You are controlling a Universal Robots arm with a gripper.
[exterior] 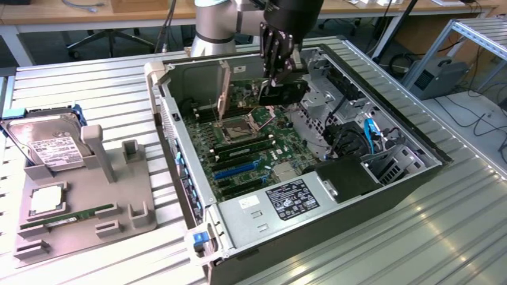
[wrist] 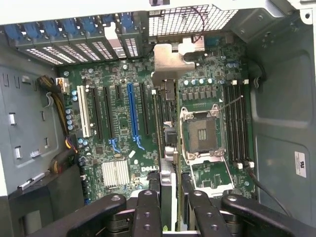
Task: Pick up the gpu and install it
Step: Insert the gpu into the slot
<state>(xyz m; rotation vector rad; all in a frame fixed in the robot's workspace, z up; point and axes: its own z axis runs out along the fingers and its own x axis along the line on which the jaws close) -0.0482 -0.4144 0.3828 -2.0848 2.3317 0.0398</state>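
Observation:
The gpu [exterior: 287,95] is a dark flat card hanging upright above the motherboard [exterior: 262,151] inside the open computer case [exterior: 396,196]. Its pale bracket end [exterior: 224,89] points toward the case's slotted wall. My gripper [exterior: 279,80] comes down from above and is shut on the card's top edge. In the wrist view the gpu [wrist: 167,148] appears edge-on, running from between my fingers [wrist: 148,207] to its metal bracket [wrist: 170,64]. It lies along the dark slots between the blue slot [wrist: 132,111] and the processor socket [wrist: 202,134]. I cannot tell whether the card touches a slot.
A grey fixture tray [exterior: 119,190] at the exterior view's left holds a silver hard drive [exterior: 47,148], a processor chip [exterior: 47,199] and a green memory stick [exterior: 67,218]. The power supply [exterior: 293,199] and the drive cage with cables [exterior: 357,136] crowd the case's near side.

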